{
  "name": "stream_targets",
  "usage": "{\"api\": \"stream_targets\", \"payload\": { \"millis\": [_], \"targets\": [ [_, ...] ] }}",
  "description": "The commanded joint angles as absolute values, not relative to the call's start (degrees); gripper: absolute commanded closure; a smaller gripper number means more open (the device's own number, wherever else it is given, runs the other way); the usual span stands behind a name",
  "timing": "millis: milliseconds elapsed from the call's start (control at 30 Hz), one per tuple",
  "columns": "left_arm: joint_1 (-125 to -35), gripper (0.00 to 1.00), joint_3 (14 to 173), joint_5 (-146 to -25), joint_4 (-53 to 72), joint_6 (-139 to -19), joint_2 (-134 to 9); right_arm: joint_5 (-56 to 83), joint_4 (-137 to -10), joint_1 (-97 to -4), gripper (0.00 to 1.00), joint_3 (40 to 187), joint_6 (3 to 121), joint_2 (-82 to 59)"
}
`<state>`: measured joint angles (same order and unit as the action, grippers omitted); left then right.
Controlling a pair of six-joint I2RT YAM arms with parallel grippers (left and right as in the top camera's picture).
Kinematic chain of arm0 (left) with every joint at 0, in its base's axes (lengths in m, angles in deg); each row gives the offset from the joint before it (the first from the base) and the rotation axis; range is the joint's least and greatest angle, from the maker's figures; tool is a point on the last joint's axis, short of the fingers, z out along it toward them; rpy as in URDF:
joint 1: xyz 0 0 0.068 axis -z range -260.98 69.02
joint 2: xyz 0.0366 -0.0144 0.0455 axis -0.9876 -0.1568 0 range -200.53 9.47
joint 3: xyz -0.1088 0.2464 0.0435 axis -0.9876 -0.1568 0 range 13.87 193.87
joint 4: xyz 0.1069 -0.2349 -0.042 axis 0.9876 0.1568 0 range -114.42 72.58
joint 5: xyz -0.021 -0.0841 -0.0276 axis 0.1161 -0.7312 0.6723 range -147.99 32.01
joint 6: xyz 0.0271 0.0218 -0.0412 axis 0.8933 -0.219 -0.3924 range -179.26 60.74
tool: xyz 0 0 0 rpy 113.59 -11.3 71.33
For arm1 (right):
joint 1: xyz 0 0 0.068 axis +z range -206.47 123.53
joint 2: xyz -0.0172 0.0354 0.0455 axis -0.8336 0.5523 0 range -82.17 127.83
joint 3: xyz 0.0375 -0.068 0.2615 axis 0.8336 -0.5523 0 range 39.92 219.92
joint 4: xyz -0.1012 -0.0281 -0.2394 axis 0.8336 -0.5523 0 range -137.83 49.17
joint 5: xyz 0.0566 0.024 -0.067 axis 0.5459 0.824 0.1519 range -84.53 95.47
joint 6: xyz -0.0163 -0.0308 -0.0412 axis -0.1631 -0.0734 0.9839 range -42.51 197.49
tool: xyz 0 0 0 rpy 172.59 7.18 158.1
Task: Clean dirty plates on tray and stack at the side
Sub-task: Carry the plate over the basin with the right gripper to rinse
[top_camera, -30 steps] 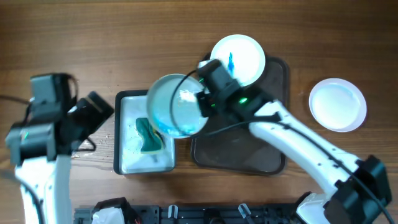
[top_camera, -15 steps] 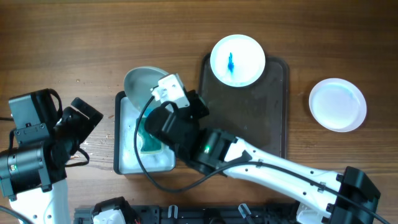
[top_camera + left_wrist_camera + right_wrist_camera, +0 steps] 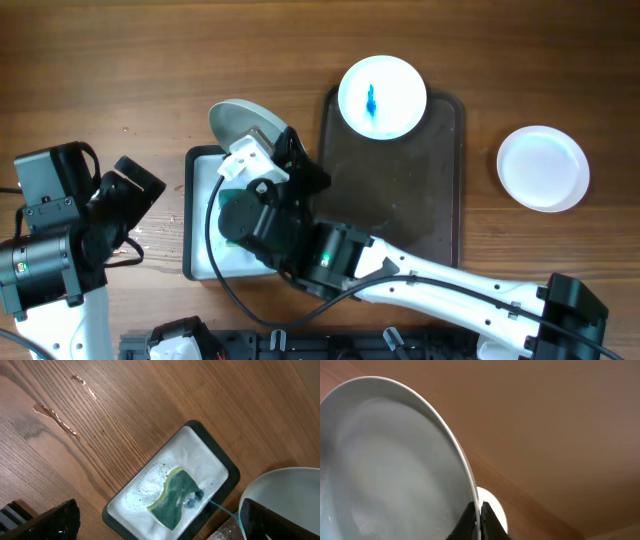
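Of the three plates, we judged one finished, one in hand and one untouched. The tilted plate point(image 3: 240, 122) was up over the far end of the basin point(image 3: 198, 262), pinched by its rim in the right gripper point(image 3: 479, 519), whose jaws were closed tight on the edge. In the wrist view its face looked pale to us, with no clear paint on it, and a thin bluish trickle seemed to run from it toward the green sponge point(image 3: 176, 497) in the basin. The smeared plate point(image 3: 382, 97) lay at the far end of the tray point(image 3: 400, 200), blue paint in its middle, not yet cleaned. The plain plate point(image 3: 543, 168) sat alone on the table point(image 3: 120, 60) just right of the tray, white all over, and we took it as the start of the stack. The left gripper point(image 3: 132, 188) hung beside the basin with its jaws wide apart and nothing in them. We reckoned the tilted plate was due for the plain one, and the smeared plate needed the whole round.
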<state>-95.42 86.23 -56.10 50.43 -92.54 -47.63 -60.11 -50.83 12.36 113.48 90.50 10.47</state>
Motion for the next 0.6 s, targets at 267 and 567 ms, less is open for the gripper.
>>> {"api": "stream_targets", "payload": {
  "millis": [267, 567],
  "targets": [
    [-95.94, 0.0, 86.97, -55.31, 50.45, -92.25, -47.63, -65.29, -49.52, 13.11, 0.96, 114.74, 95.51, 10.69],
    [-95.94, 0.0, 86.97, -55.31, 50.45, -92.25, -47.63, -65.24, -46.74, 13.11, 0.96, 114.74, 95.92, 10.69]
  ]
}}
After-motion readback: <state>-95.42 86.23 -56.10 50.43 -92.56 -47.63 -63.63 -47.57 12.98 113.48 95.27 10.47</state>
